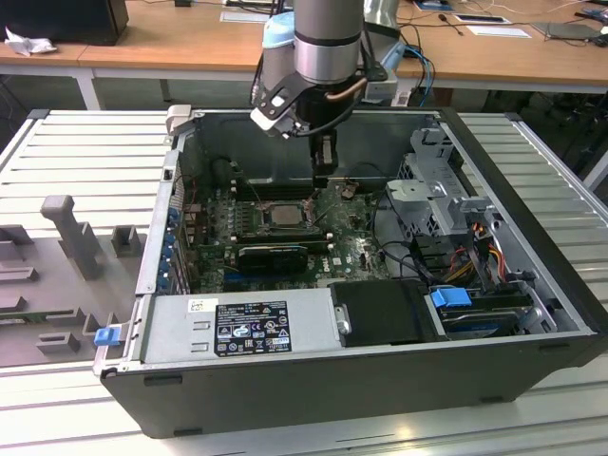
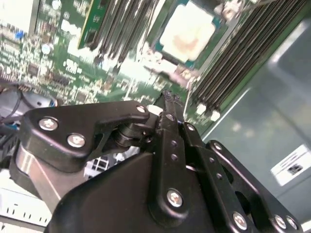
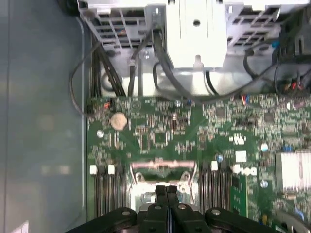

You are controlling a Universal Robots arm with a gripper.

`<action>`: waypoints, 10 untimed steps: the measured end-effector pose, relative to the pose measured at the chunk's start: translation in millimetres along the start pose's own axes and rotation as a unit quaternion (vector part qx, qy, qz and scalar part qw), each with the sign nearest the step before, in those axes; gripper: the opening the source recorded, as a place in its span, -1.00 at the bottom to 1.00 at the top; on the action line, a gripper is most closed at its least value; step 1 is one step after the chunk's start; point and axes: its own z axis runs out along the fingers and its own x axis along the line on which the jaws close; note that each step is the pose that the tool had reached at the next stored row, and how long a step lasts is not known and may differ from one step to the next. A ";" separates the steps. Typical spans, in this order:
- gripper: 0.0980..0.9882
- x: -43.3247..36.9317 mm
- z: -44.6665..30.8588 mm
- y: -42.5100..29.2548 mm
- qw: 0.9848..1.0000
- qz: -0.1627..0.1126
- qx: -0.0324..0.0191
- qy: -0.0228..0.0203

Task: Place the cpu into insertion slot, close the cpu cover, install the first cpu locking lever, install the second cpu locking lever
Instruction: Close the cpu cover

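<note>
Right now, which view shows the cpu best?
Second wrist view: the cpu is close and unblocked, with its pale top facing the camera. The exterior view shows it only as a small grey square. In the first wrist view the gripper covers most of that spot.

The gripper (image 1: 323, 177) hangs inside the open case (image 1: 380, 380), tip close over the motherboard (image 1: 356, 249). Just beside it, toward the exterior view's left, the cpu (image 1: 282, 214) lies in the slot (image 1: 251, 218). The power supply (image 1: 237, 328) sits well apart from it.
</note>
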 end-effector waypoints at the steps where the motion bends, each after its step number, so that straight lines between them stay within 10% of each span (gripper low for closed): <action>1: -0.98 0.1 0.3 1.0 1.000 0.000 0.000 0.000; 10: -0.98 0.8 3.3 25.8 1.000 -0.001 0.000 0.000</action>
